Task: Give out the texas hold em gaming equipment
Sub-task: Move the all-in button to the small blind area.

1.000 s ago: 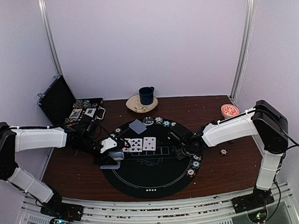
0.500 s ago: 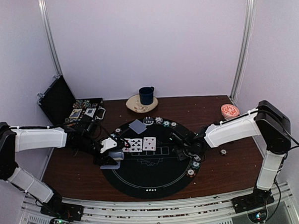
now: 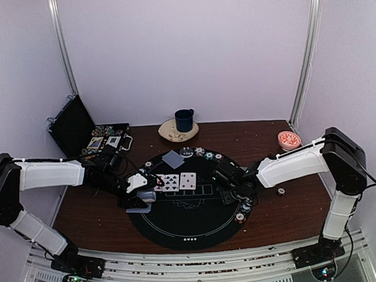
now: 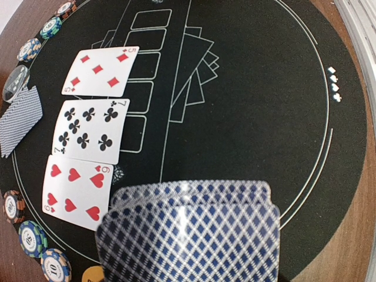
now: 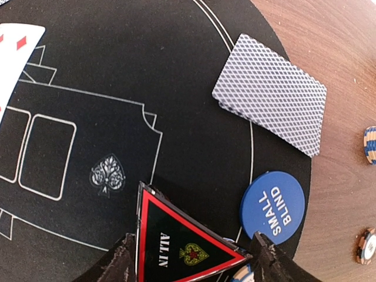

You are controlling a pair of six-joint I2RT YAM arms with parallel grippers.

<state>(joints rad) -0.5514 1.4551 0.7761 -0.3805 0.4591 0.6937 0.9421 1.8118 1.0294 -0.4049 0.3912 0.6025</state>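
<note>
status: left gripper [image 3: 142, 196] is clamped on fanned grey-blue diamond-backed playing cards [image 4: 188, 235], backs up over the black round felt mat [image 4: 264, 106], ready to deal i think. right gripper [image 5: 194, 258] pinches red-edged black triangle marker [image 5: 176, 244] flat, label up, beside blue round "small blind" disc [image 5: 273, 207].

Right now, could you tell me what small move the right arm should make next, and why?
I would probably lower the triangle marker onto the black mat and then open the fingers. The right gripper seems to pinch the marker near the mat's edge, beside the blue disc and a face-down pile of cards, so it looks ready to set down there.
</note>
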